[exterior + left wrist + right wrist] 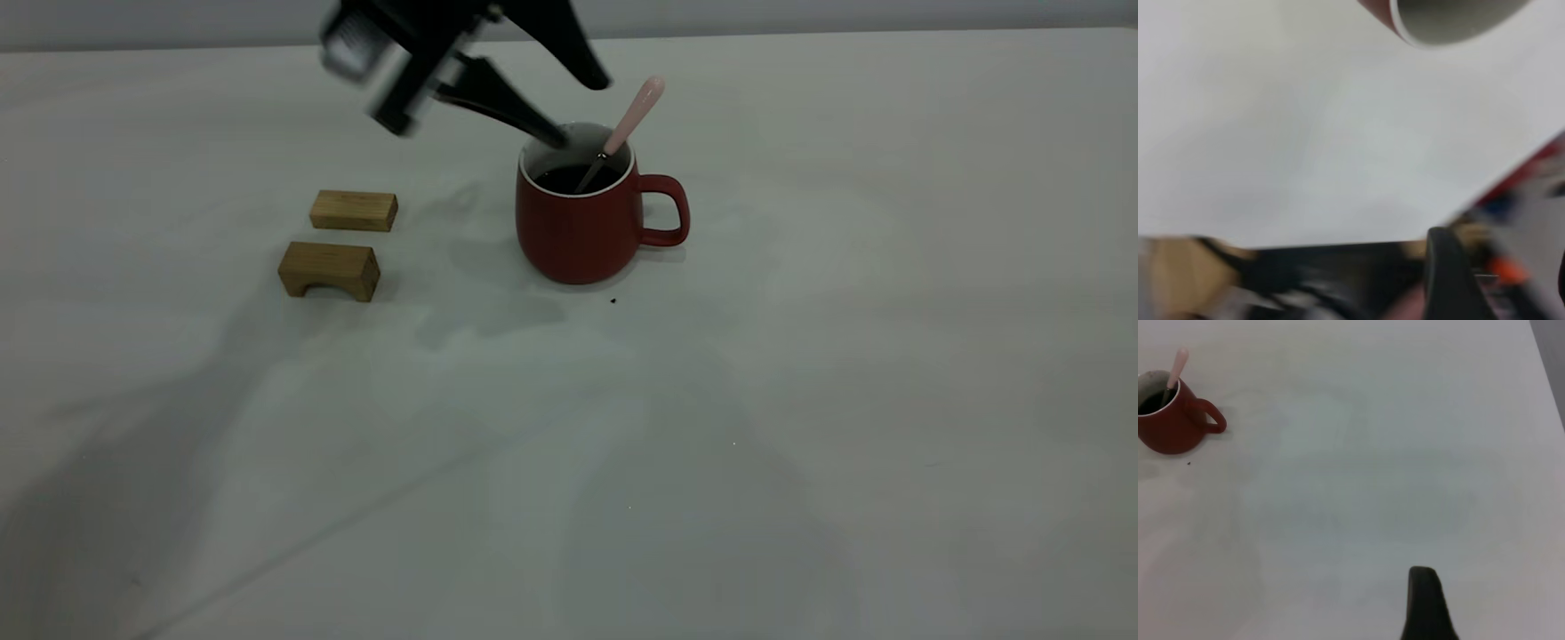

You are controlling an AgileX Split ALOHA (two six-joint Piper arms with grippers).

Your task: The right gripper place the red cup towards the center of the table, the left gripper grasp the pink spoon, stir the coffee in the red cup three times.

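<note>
The red cup [582,218] stands upright near the middle of the desk [800,444], handle to the right, so the placing step looks done. The pink spoon [622,133] leans in it, its metal bowl down in the dark coffee [569,178] and its pale handle slanting up past the right side of the rim, with nothing gripping it. The left gripper [569,98] hangs just above the cup's far-left rim, its two black fingers spread apart and empty; the lower finger reaches to the rim, the upper one ends short of the spoon handle. I judge that either the spoon has been let go in the cup or it has yet to be gripped for stirring; one moment cannot show how many stirs, if any, are done. The right gripper [1426,607] is well away from the cup at the right, only one dark fingertip showing in its wrist view, and it is open. Two small wooden blocks [342,240] lie to the left of the cup, apart from it.
</note>
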